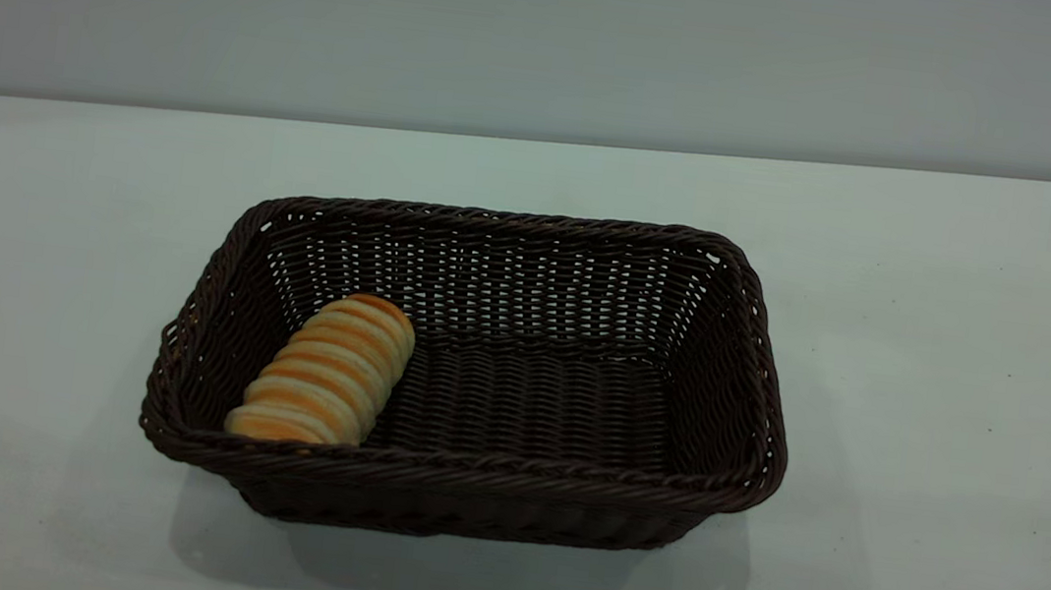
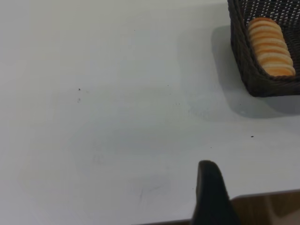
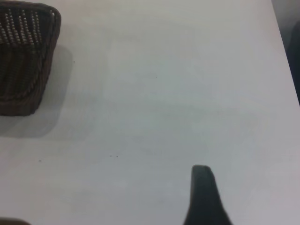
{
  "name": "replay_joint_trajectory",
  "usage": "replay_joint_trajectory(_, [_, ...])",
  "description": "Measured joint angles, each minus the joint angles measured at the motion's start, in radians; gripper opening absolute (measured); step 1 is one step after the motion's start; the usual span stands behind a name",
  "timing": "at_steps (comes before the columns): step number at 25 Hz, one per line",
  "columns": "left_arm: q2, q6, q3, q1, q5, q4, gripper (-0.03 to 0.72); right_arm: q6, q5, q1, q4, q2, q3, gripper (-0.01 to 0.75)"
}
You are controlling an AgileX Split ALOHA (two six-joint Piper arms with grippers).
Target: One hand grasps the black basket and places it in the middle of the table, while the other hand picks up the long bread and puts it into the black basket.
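The black basket [image 1: 466, 471] stands in the middle of the table [image 1: 921, 380]. The long bread [image 1: 329, 372] lies inside it at its left end, leaning on the left wall. Neither gripper shows in the exterior view. In the left wrist view the basket's corner [image 2: 243, 56] and the bread [image 2: 271, 47] are far from my left gripper [image 2: 211, 187], which hangs over bare table near the table's edge. In the right wrist view the basket's corner [image 3: 23, 70] is far from my right gripper [image 3: 202, 187], which is also over bare table. Both grippers hold nothing.
A grey wall rises behind the table's far edge [image 1: 543, 144]. A brown surface [image 2: 267, 208] lies beyond the table's edge by the left gripper. The table's side edge [image 3: 281, 56] runs near the right gripper.
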Motion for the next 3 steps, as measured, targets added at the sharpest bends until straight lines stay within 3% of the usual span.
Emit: replay_joint_trajectory(3, [0.0, 0.0, 0.0, 0.0, 0.0, 0.0, 0.485, 0.0, 0.0, 0.0, 0.0, 0.0, 0.0, 0.511])
